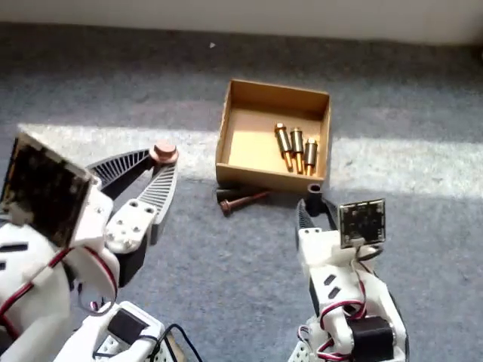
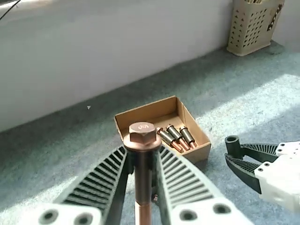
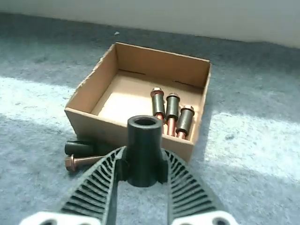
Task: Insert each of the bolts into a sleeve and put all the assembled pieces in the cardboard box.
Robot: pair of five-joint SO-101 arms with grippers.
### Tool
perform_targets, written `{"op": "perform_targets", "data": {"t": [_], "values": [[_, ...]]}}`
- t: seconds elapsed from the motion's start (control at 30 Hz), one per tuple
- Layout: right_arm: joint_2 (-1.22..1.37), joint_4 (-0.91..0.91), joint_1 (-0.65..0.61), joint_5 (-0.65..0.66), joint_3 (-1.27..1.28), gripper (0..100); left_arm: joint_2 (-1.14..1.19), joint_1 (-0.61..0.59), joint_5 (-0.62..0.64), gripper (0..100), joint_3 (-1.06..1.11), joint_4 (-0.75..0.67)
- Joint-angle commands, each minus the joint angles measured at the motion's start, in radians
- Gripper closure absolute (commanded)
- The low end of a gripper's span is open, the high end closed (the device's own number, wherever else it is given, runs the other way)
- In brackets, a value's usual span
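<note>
Item 1. Left tool (image 2: 142, 152): fingers closed on the shank of a copper bolt (image 2: 141, 135), gripping just below its flanged hex head. The bolt stands upright, head uppermost, above the grey tabletop (image 1: 249, 302) and well to the side of the box.

Item 2. Right tool (image 3: 143, 159): fingers closed around a black sleeve (image 3: 144, 140). The sleeve is upright with its open bore facing up, near the front wall of the box at the corner nearest this arm.

Item 3. Cardboard box (image 1: 260, 176): open-topped and shallow, resting on the tabletop between and beyond the two arms.

Item 4. Three assembled pieces (image 1: 296, 148): bolts seated in dark sleeves, lying side by side on the box floor along the wall on the right arm's side, copper ends showing.

Item 5. Loose bolt (image 1: 245, 200): copper, lying flat on the tabletop just outside the box's front wall.

Item 6. Loose sleeve (image 1: 226, 193): black, lying on its side beside the loose bolt, close against the box's front wall.

Item 7. Perforated basket (image 2: 253, 26): standing far off by the white wall.
</note>
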Motion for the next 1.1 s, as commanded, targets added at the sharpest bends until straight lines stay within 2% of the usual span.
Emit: {"op": "perform_targets", "data": {"t": [0.0,0.2,0.33,0.5,0.7,0.8,0.9,1.07], "values": [[-0.010,-0.111,-0.096,0.021,0.045,99.3,-0.197,-0.010,0.008,99,0.228,-0.175],[-0.010,-0.263,-0.213,0.017,0.174,99.3,-0.417,-0.007,0.020,99,0.573,-0.419],[-0.010,-0.430,-0.337,0.015,0.275,99.3,-0.526,-0.010,0.143,99,0.777,-0.568],[-0.010,-0.631,-0.456,0.017,0.378,99.3,-0.601,-0.010,0.207,99,0.908,-0.690],[-0.010,-0.805,-0.553,0.014,0.469,99.3,-0.605,-0.004,0.209,99,1.072,-0.804],[-0.008,-0.835,-0.584,0.017,0.487,99.3,-0.611,-0.005,0.216,99,1.168,-0.888],[-0.008,-0.857,-0.605,0.017,0.487,99.3,-0.611,-0.015,0.281,99,1.236,-0.962],[-0.002,-0.857,-0.604,0.017,0.487,99.3,-0.613,-0.064,0.324,99,1.254,-0.996]]}}
